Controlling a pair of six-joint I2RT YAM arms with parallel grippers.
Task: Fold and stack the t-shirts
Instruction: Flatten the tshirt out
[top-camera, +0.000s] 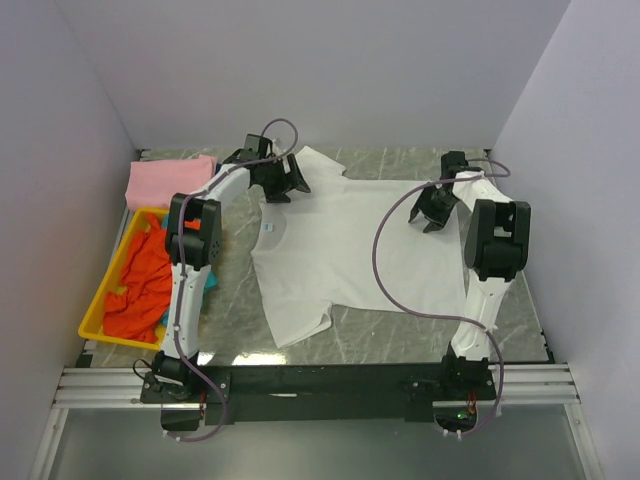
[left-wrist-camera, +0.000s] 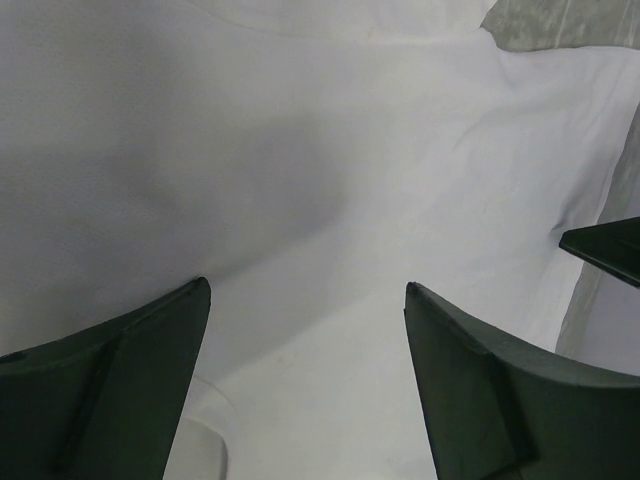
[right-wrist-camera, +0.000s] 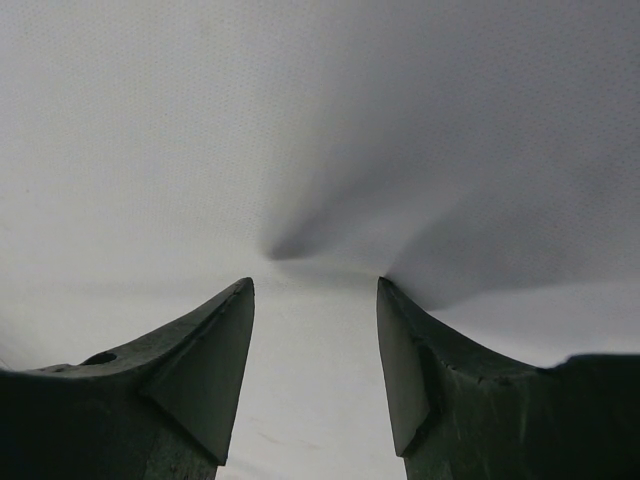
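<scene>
Over white t-shirt (top-camera: 350, 250): left hand (top-camera: 287, 185), right hand (top-camera: 432, 213) low.

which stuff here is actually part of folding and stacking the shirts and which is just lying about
Part of the job:
white t-shirt, spread flat in the middle
pink t-shirt, at the far left
orange-red t-shirt, in a heap

Just lying about:
yellow tray, holding the orange-red heap
marble table
</scene>
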